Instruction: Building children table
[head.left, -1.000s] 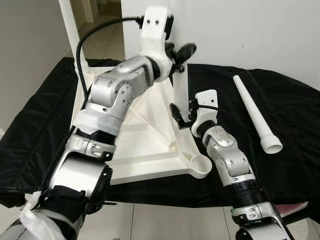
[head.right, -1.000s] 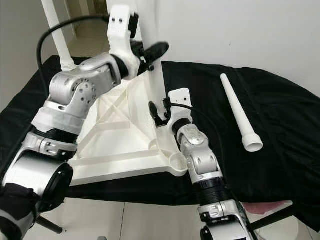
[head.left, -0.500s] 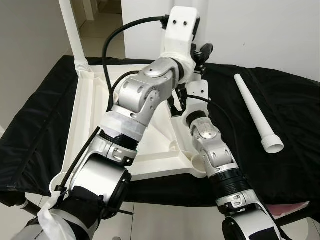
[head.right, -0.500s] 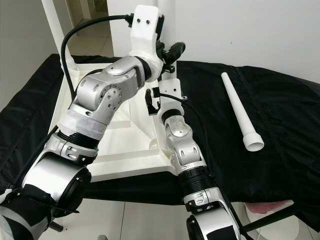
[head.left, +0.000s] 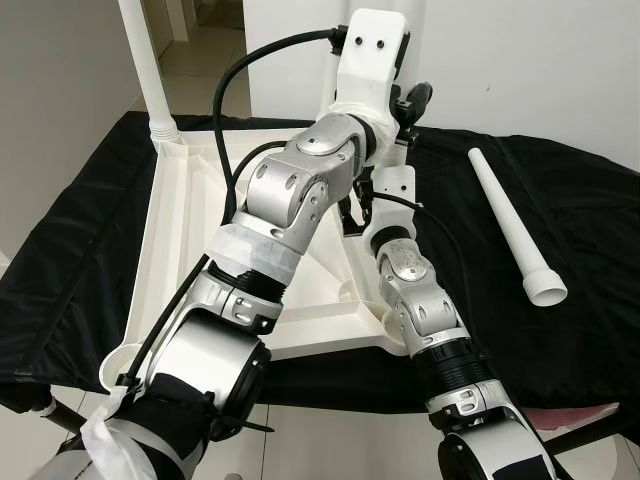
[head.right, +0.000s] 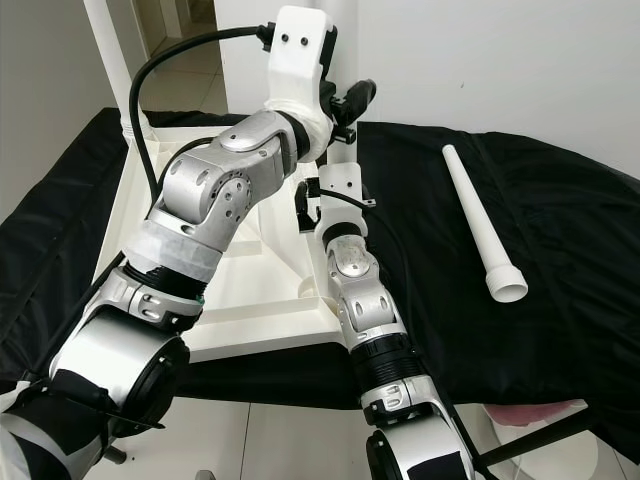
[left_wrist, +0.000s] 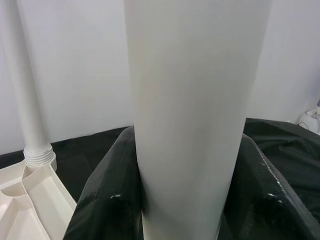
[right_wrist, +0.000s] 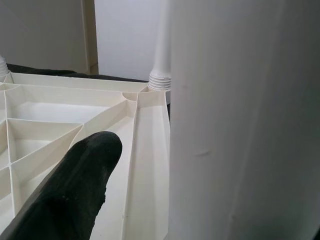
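Note:
The white table top (head.left: 185, 230) lies upside down on a black cloth. A white leg (left_wrist: 195, 75) stands upright at its right edge. My left gripper (head.left: 405, 110) is shut on this leg high up, one black finger on each side. My right gripper (head.left: 352, 205) sits low by the leg's base. One of its fingers (right_wrist: 70, 190) stands clear of the leg (right_wrist: 240, 125), so it is open around it. A second leg (head.left: 145, 60) stands screwed into the far left corner. A third leg (head.left: 508, 225) lies loose on the cloth at the right.
The black cloth (head.left: 580, 300) covers a low surface that ends near my feet, with tiled floor (head.right: 260, 440) in front. A white wall (head.left: 540, 60) rises close behind. My left arm (head.left: 280, 200) crosses over the middle of the table top.
Over the second, my left arm swung right and farther away with the upright leg, and my right gripper followed at the leg's base. The last half second shows only a slight shift.

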